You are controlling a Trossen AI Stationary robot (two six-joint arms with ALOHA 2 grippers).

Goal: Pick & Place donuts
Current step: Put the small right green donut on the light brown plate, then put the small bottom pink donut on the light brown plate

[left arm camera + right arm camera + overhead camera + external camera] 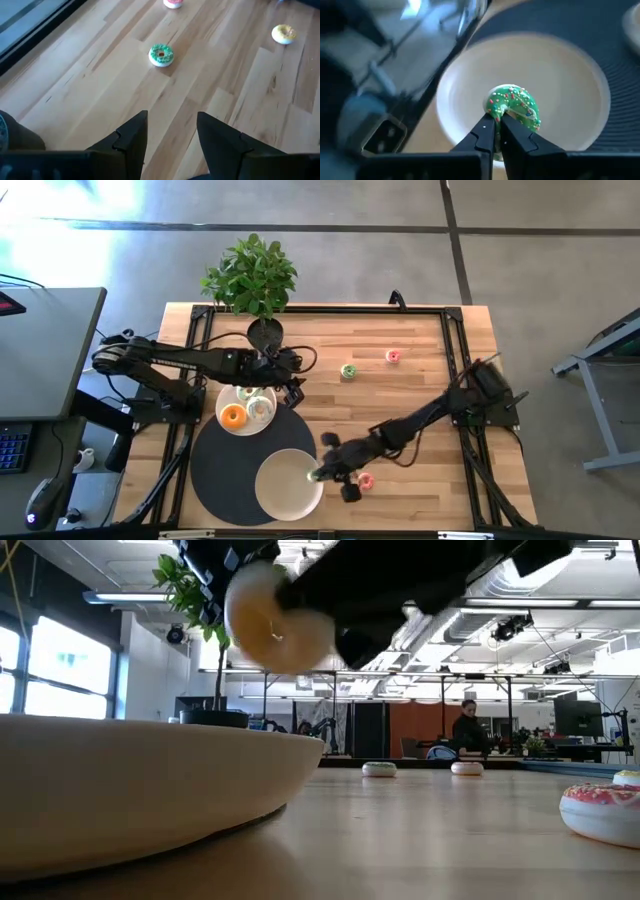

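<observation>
Held donut: we see a small green-iced toy ring donut with sprinkles (pixel 514 107) pinched on its rim between the fingers of the right gripper (pixel 498 131), hanging over the empty round white plate (pixel 275 490) on the black circular mat (pixel 215 470).
Right gripper: clenched on the green donut, at the plate's right edge in the high view (pixel 318 474).
Donut against the fingers: the ring stands on edge just beyond the fingertips, which bite its lower rim; most of the ring sticks out past them, above the plate's right edge.
How it should handle: we judge it light and slightly yielding, since the thin grip carries it without sag; the smooth icing may slip, so a hold across the ring's wall, one finger through the hole, looks safest.
Left gripper: released, its dark fingers (pixel 134 135) apart and holding nothing, hovering by the second white plate (pixel 225 398) near the potted green plant (pixel 252 278).
Placed donuts: an orange-iced one (pixel 233 416) and a pale one (pixel 260 406) lie on that second plate.
Loose donuts: on the light wooden table (pixel 420 380) lie a green-and-white one (pixel 348 371), a pink one (pixel 393 357), and a pink-sprinkled one (pixel 366 481) just beside the right gripper.
</observation>
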